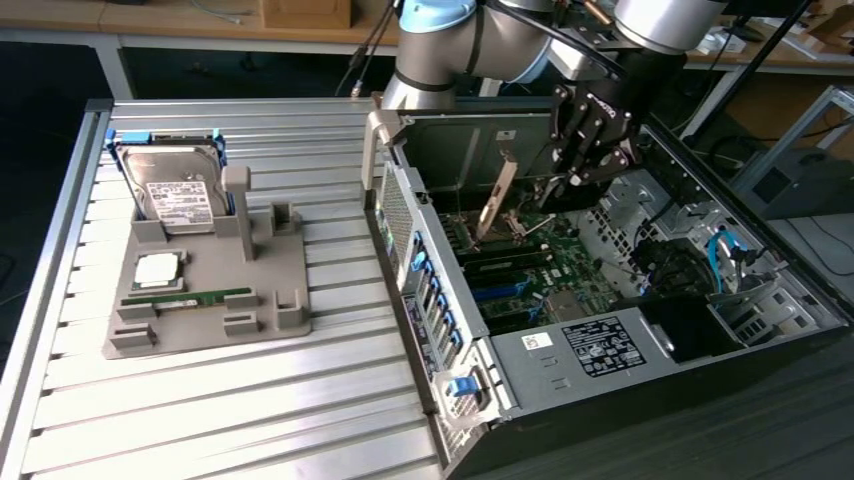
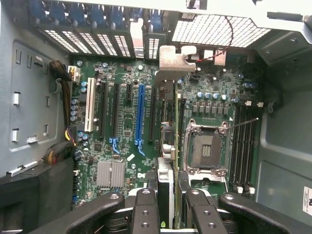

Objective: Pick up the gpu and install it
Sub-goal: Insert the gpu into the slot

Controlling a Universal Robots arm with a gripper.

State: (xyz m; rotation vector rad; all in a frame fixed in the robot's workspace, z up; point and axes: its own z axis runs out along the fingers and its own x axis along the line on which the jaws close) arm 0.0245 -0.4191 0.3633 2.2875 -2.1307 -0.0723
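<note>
Exterior view: you look steeply down from some way off over the counter (image 1: 200,400) and open computer case (image 1: 400,235).
Wrist view: you look close, straight down past the fingers (image 2: 145,209) into the case.
Shared: the motherboard (image 2: 126,146).

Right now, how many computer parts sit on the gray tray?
3: hard drive standing at the far end, square chip in the middle, green memory stick nearest us.

Hard drive (image 1: 180,195), CPU (image 1: 158,268), green memory stick (image 1: 187,298) sit on grey fixture (image 1: 280,318); open PC case (image 1: 447,410) beside it, motherboard (image 2: 124,141) with blue slot (image 2: 140,117).
</note>
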